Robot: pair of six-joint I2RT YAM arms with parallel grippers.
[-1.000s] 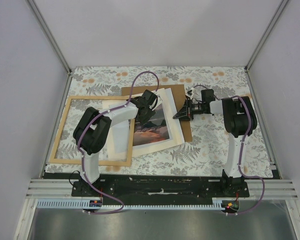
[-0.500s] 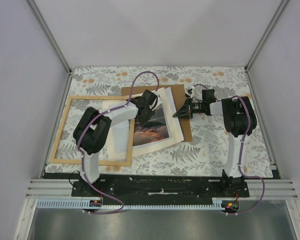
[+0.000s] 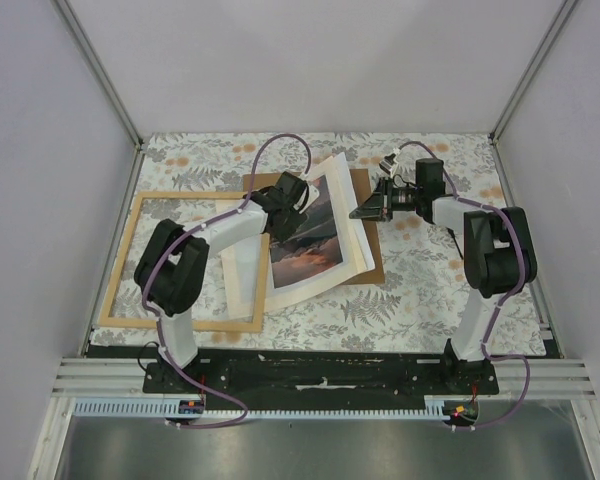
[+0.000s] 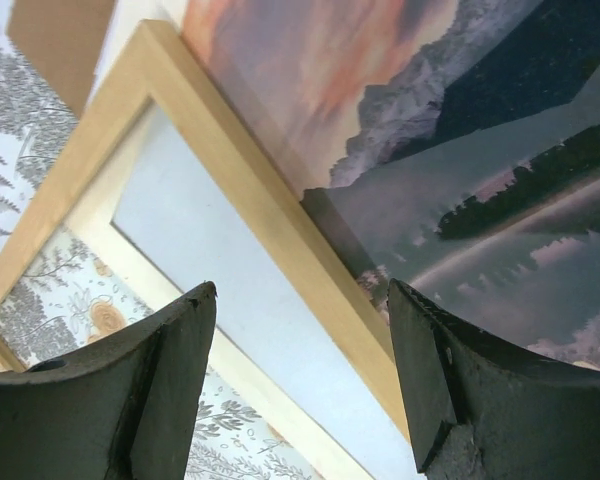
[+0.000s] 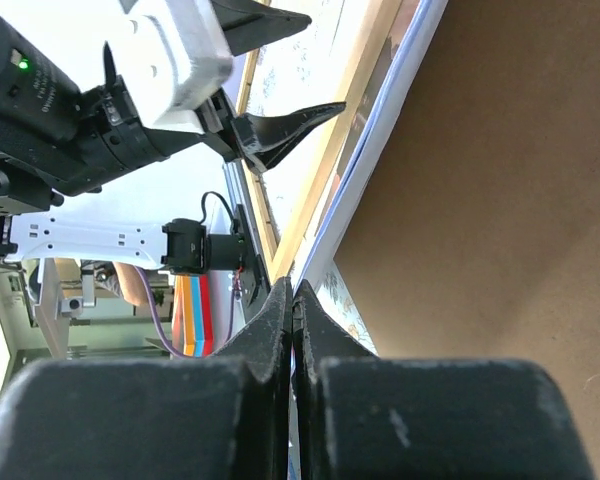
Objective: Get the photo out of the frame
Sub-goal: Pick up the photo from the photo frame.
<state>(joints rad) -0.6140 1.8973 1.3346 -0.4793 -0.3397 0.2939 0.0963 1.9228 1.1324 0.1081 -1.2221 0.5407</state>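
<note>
Wooden frame [image 3: 119, 262] lies flat; right gripper [image 3: 361, 212] pinches tilted photo [image 3: 305, 245] overlapping it

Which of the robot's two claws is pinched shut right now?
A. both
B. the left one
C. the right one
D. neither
C: the right gripper is pressed shut on the edge of the photo, while the left gripper stands open.

Soft, even white light fills the overhead view, leaving only faint shadows beside the photo [image 3: 305, 250]. From the left wrist the photo is crisp but the dark fingers [image 4: 130, 400] below it blur — from the right wrist, the background left of it is blown out white.
</note>
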